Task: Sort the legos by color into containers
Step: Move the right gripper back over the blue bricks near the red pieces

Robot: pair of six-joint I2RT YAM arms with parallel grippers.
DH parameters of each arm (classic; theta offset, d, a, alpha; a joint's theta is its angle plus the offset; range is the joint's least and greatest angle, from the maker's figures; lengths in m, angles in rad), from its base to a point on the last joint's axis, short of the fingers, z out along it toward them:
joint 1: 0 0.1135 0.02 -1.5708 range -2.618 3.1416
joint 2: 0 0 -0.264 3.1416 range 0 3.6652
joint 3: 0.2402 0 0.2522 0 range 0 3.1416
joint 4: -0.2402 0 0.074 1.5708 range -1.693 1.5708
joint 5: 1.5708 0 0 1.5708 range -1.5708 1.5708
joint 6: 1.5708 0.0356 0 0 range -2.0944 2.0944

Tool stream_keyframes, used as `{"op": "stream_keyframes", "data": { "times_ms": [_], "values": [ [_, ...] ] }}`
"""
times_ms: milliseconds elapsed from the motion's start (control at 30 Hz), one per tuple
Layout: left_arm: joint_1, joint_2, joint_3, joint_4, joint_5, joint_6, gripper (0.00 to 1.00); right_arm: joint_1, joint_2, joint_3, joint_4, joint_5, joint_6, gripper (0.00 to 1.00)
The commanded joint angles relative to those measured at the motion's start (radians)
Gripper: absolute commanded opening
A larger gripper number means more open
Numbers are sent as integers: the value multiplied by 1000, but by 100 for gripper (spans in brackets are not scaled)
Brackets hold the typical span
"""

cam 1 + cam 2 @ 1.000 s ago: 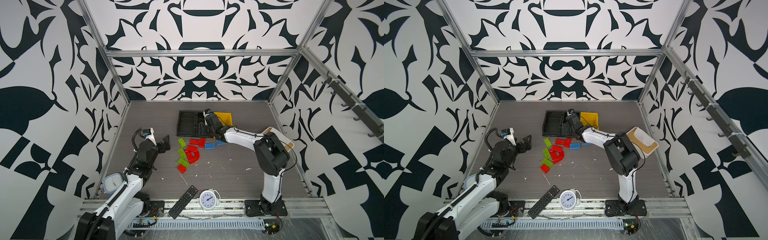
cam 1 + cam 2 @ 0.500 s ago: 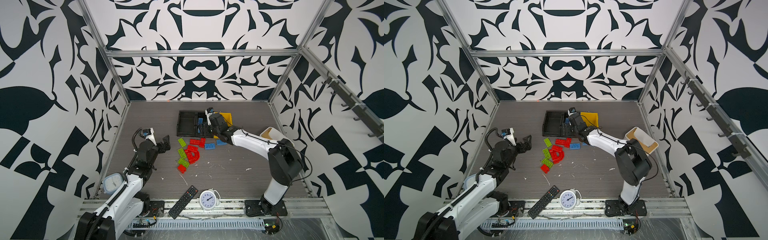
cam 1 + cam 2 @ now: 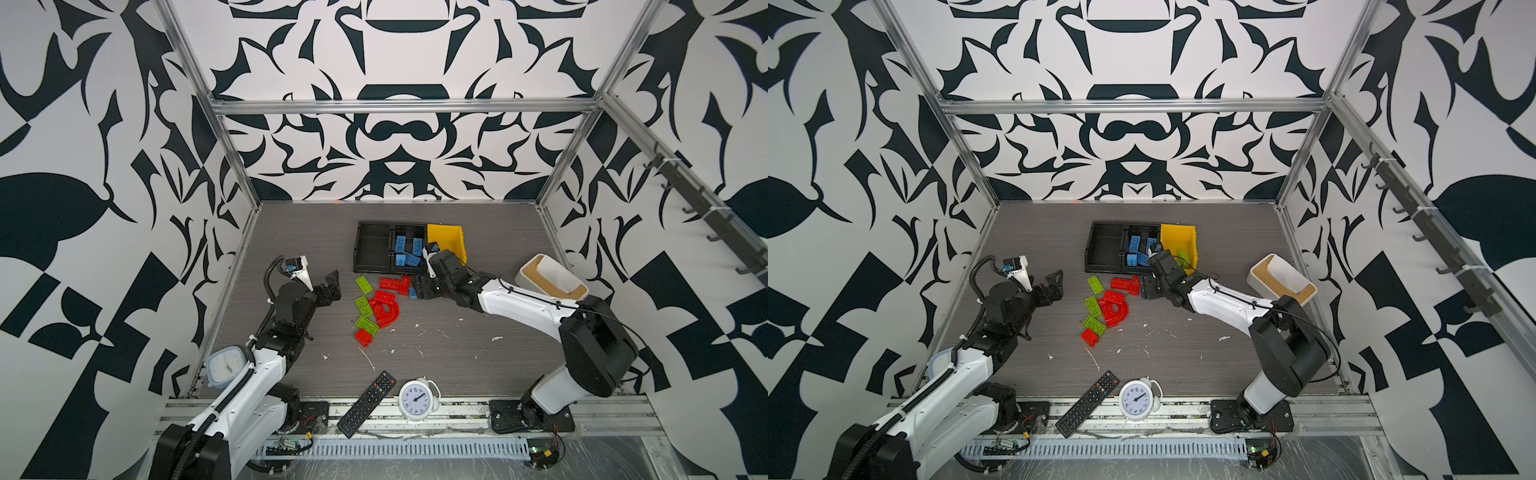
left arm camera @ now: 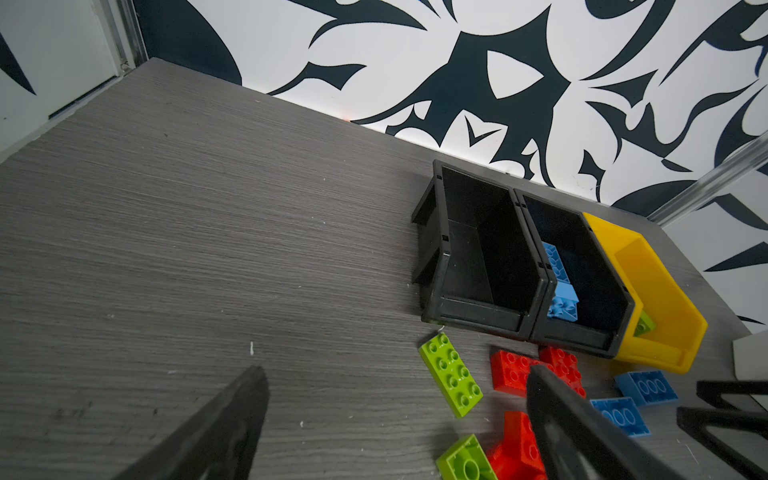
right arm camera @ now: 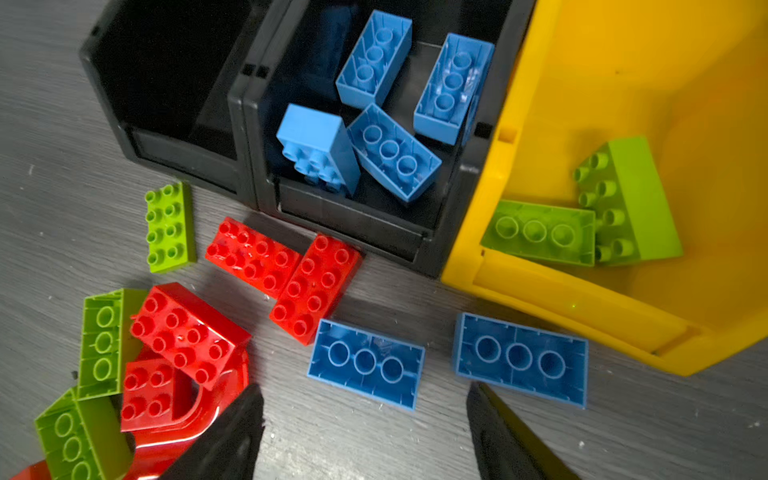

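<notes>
My right gripper (image 5: 365, 415) is open and empty, low over the table by two loose blue legos (image 5: 365, 361) (image 5: 519, 357) lying studs down in front of the containers. The right black bin (image 3: 424, 232) holds several blue bricks (image 5: 390, 153), the left black bin (image 3: 372, 249) holds none, and the yellow bin (image 5: 582, 62) holds two green bricks (image 5: 540, 232). Red bricks (image 3: 390, 284), a red arch (image 3: 388, 311) and green bricks (image 3: 364, 284) lie scattered at mid-table. My left gripper (image 3: 332, 286) hangs open and empty, left of that pile.
A white box with a wooden rim (image 3: 550, 278) stands at the right. A remote (image 3: 365, 403) and a white alarm clock (image 3: 417, 399) lie at the front edge. A pale blue clock (image 3: 224, 365) sits by the left arm. White scraps dot the table.
My right gripper has drawn back from over the black bin and moved level to over the table in front of it, by the loose blue bricks. The left arm has not moved.
</notes>
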Motion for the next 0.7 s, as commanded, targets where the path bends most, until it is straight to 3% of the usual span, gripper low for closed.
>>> {"op": "stream_keyframes", "data": {
  "times_ms": [0,667],
  "values": [
    [4,0,4,-10,-9,2,99,10,0,3,-4,-5,4,80],
    [4,26,18,-19,-10,4,99,15,149,66,-9,-62,-28,80]
  ]
}}
